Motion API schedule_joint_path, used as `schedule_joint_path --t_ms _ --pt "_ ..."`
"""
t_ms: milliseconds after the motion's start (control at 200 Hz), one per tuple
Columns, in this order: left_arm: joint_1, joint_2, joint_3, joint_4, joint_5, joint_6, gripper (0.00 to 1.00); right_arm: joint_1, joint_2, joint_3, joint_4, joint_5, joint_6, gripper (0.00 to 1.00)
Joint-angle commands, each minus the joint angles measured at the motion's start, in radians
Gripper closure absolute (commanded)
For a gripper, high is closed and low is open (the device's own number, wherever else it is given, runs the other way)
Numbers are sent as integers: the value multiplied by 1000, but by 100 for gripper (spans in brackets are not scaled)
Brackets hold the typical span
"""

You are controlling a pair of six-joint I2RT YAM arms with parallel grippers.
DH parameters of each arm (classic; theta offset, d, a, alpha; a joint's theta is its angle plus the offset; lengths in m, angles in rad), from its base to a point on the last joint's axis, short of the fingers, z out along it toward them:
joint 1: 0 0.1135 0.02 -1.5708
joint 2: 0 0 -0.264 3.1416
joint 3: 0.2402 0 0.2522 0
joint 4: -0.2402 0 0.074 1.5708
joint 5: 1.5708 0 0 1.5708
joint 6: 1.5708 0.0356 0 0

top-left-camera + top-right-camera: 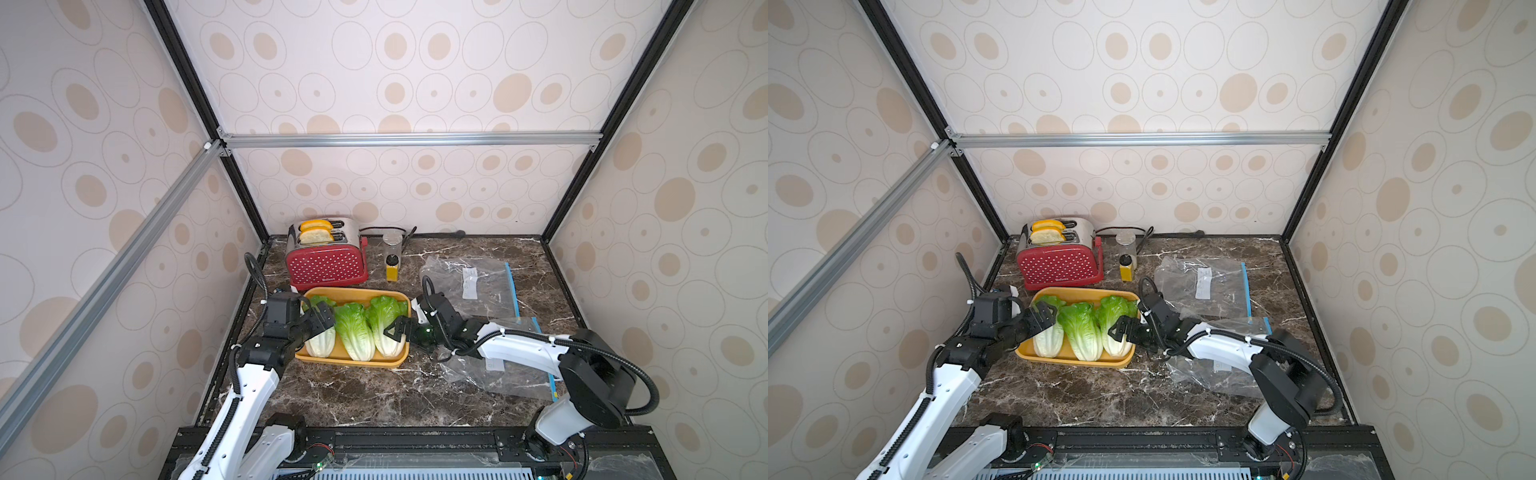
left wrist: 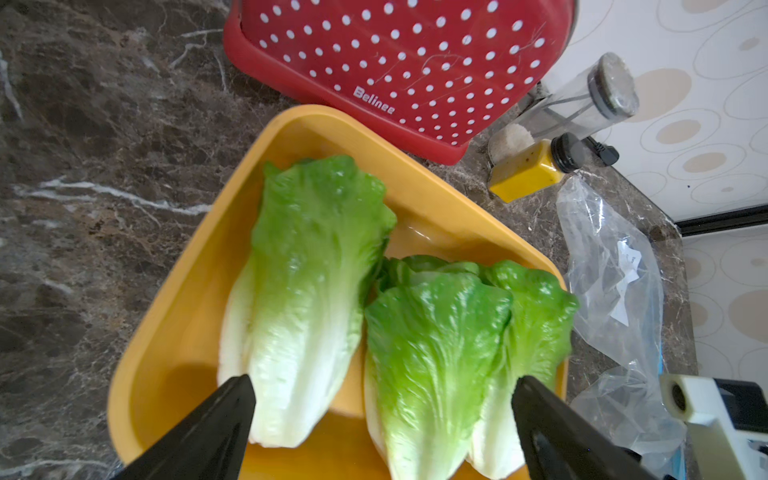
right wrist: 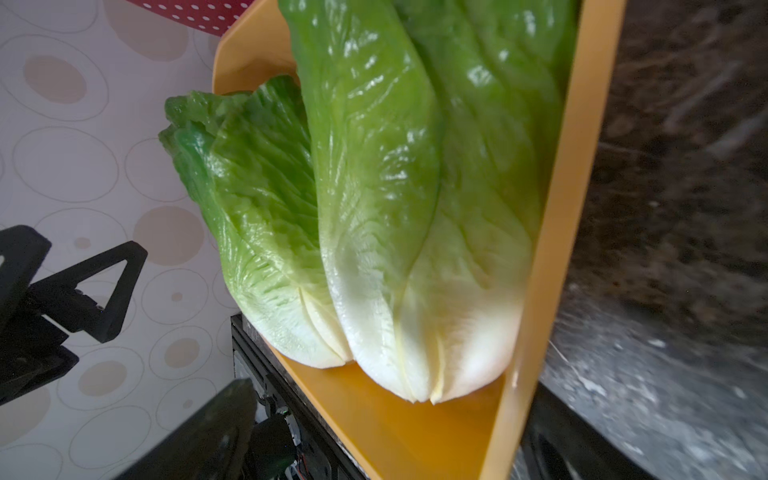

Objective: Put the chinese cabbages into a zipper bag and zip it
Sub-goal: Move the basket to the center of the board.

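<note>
Left gripper (image 1: pixel 321 316) and right gripper (image 1: pixel 395 329) both gape empty over opposite ends of the yellow tray (image 1: pixel 349 362). Best to close across one head's white base, not the frills, then lift clear of its neighbour. The three chinese cabbages (image 1: pixel 354 332) lie side by side in the tray, green tops toward the toaster (image 1: pixel 328 266), ribbed bases toward the robot; a zipper bag (image 1: pixel 478 282) lies flat nearby.

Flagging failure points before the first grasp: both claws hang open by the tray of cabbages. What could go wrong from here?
The chinese cabbages lie packed together in the tray; the open left claw or right claw might pinch two or drag the tray. The near zipper bag lies crumpled under the right arm and could snag.
</note>
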Motion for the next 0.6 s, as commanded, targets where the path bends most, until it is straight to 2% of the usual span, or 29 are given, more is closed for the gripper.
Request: schedule_joint_path --t_ms 0,165,295,386,481,596 --pt "-4 25 69 26 8 32 1 16 43 73 93 0 14 0" --pt "-8 45 87 30 23 44 1 5 -9 72 -32 53 -59 0" --pt "-40 41 93 30 25 45 1 -27 -154 33 -226 159 -141 0" --pt "-109 46 106 24 -4 44 1 -67 -279 11 -385 252 -191 0" --pt "-208 73 132 20 -40 38 1 -137 -399 -9 -530 282 -226 0" --pt "-368 130 180 25 -112 31 1 -195 -537 -5 -720 365 -270 0"
